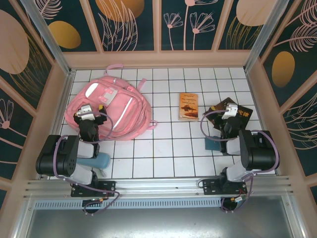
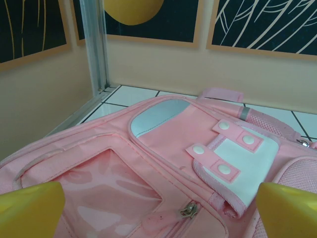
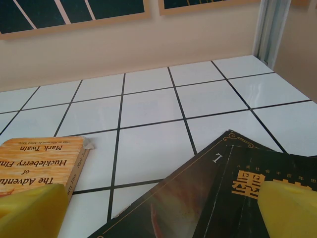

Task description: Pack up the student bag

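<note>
The student bag (image 1: 111, 106), a big pink backpack, lies flat at the back left of the tiled table. My left gripper (image 1: 89, 115) hovers over the bag's near edge. In the left wrist view that gripper (image 2: 158, 218) is open, its yellow fingertips (image 2: 29, 208) wide apart above the bag (image 2: 163, 124) and a small zipper pull (image 2: 188, 209), with nothing between them. My right gripper (image 1: 229, 115) stands open over a dark book (image 1: 237, 110). In the right wrist view it (image 3: 161, 218) straddles the dark book's (image 3: 198, 198) corner without touching it.
An orange paperback (image 1: 188, 106), a Huckleberry Finn copy (image 3: 39, 166), lies mid-table left of the dark book. A blue case (image 1: 96, 161) sits under the left arm, a teal object (image 1: 212, 145) by the right arm. Walls enclose the table on three sides.
</note>
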Robot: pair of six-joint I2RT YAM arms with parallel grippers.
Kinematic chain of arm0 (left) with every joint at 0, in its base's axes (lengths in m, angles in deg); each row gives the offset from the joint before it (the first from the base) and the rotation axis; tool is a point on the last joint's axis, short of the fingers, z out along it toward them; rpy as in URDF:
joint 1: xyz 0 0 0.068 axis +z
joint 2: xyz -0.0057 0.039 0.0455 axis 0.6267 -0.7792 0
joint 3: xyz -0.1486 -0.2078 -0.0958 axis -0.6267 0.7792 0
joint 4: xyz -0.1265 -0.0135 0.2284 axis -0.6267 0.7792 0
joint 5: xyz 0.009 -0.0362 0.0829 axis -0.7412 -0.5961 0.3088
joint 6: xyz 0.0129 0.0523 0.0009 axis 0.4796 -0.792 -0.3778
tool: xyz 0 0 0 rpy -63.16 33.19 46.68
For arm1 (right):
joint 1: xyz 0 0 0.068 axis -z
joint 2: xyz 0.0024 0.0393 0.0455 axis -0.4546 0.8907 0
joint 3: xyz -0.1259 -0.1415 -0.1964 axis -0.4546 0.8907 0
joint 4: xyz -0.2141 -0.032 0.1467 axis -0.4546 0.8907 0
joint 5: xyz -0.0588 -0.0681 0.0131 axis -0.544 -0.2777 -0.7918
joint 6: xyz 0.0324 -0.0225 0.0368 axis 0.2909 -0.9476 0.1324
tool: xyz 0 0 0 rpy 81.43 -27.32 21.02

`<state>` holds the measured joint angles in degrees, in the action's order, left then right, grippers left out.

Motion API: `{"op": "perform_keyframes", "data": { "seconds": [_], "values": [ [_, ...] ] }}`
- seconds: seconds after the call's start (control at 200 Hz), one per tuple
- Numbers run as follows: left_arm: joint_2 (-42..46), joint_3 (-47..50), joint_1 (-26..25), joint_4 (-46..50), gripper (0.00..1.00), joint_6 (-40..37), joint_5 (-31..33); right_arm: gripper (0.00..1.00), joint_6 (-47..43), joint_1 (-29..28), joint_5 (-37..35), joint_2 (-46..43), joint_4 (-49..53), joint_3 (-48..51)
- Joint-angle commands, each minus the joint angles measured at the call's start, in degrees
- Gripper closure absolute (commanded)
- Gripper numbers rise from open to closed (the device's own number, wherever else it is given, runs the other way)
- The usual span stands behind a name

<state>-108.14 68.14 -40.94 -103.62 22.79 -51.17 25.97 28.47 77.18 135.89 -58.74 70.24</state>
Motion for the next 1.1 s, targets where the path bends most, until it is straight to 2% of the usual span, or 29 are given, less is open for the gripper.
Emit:
{"op": "perform_keyframes", "data": {
  "seconds": [0.0, 0.821, 0.956, 1.096],
  "values": [
    [-0.3, -0.8, 0.5, -0.3, 0.01, -0.4, -0.6, 0.01, 0.4, 0.4, 1.0, 0.4, -0.9, -1.1],
    [0.2, -0.4, 0.5, -0.7, 0.01, -0.8, -1.3, 0.01, 0.4, 0.6, 1.5, 0.2, -0.8, -1.1],
    [5.1, -0.1, 0.5, 2.9, 0.01, -1.3, -3.0, 0.01, 1.4, 0.5, -1.1, -6.2, 3.9, -0.9],
    [12.3, -2.8, 0.5, 14.8, 0.01, 0.4, -2.4, 0.01, 3.4, 0.2, -6.8, -15.9, 15.0, -2.7]
  ]
}}
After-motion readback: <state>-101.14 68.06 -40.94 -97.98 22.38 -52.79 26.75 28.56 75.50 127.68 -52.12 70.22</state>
